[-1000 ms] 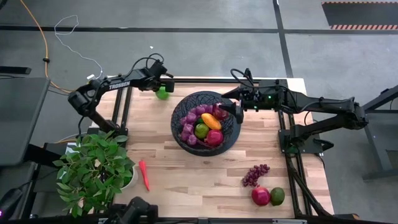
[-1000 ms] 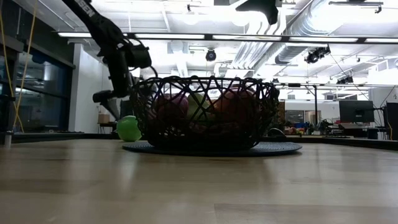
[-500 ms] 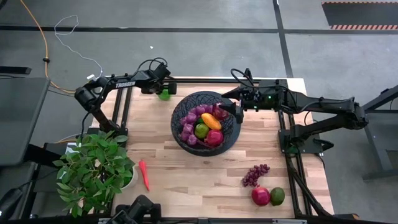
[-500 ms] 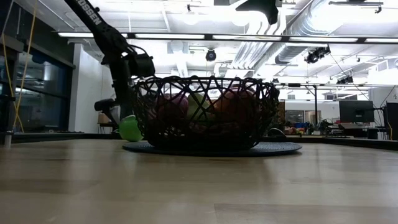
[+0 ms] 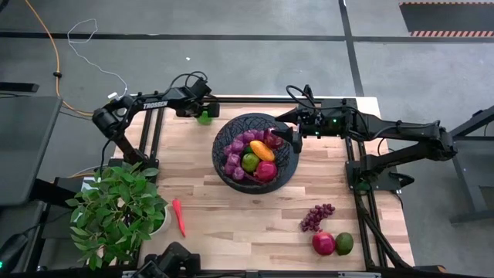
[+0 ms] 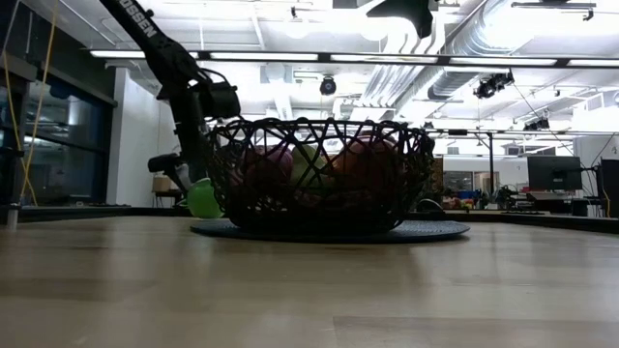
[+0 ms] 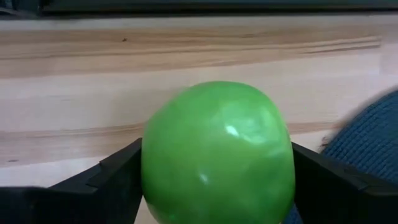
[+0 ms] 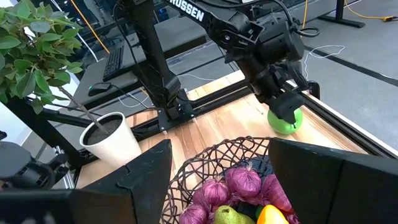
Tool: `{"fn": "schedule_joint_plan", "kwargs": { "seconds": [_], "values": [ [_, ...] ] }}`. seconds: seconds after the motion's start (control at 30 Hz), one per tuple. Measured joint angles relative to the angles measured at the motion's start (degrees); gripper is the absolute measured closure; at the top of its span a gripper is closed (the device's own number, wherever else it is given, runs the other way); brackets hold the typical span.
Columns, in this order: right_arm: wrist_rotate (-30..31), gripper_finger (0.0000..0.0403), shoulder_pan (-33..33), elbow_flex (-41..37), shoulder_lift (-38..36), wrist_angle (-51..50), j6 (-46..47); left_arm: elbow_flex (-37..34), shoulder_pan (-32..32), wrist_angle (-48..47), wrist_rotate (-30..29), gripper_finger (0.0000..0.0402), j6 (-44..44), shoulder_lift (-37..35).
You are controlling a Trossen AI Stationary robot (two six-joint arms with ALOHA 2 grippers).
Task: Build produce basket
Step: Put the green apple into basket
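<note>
A green round fruit (image 7: 217,155) sits on the table at the far left of the black mesh basket (image 5: 217,154). My left gripper (image 5: 202,114) stands over it, shut on it. The basket holds red onions, a yellow-orange mango, a green fruit and a red fruit. My right gripper (image 5: 296,137) hovers open above the basket's right rim, with nothing between its fingers. A grape bunch (image 5: 317,217), a red fruit (image 5: 323,243) and a dark green fruit (image 5: 344,243) lie at the near right. A slim red-orange pepper (image 5: 179,218) lies at the near left. My left gripper pinches the green fruit between its two fingers, one on each of the fruit's opposite sides (image 7: 149,168). The fingers (image 7: 118,180) come steeply from above, slanting in from the table's left. The fruit's underside rests on the table beside the basket's mat.
A leafy potted plant (image 5: 116,212) in a white pot stands at the near left corner. Black frame rails run along the table's left, right and far edges. Bare wood lies between the basket and the near edge.
My left gripper has come down over the green fruit, and its fingers now stand at the fruit's sides. The fruit has stayed on the table.
</note>
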Motion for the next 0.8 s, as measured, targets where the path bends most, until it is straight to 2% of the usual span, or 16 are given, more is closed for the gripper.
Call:
{"fn": "schedule_joint_plan", "kwargs": {
  "seconds": [0.23, 0.43, 0.63, 0.8],
  "values": [
    [0.00, 0.0156, 0.00, -0.01, 0.00, 0.01, 0.18, 2.73, -0.17, 1.74, 3.68, 0.0085, 4.26, -7.82],
    [0.92, 0.0156, -0.02, -0.02, 0.00, 0.01, 4.27, 3.93, -3.04, 13.40, 12.50, 0.0084, 12.94, -21.57],
    [1.00, 0.0156, -0.02, -0.01, 0.00, 0.02, 4.23, 3.98, -13.08, 20.08, 16.87, 0.0084, 19.97, -33.13],
    [0.98, 0.0156, -0.02, 0.00, 0.00, 0.02, 5.14, 3.98, -24.55, 22.11, 16.12, 0.0084, 21.09, -38.26]
  ]
}}
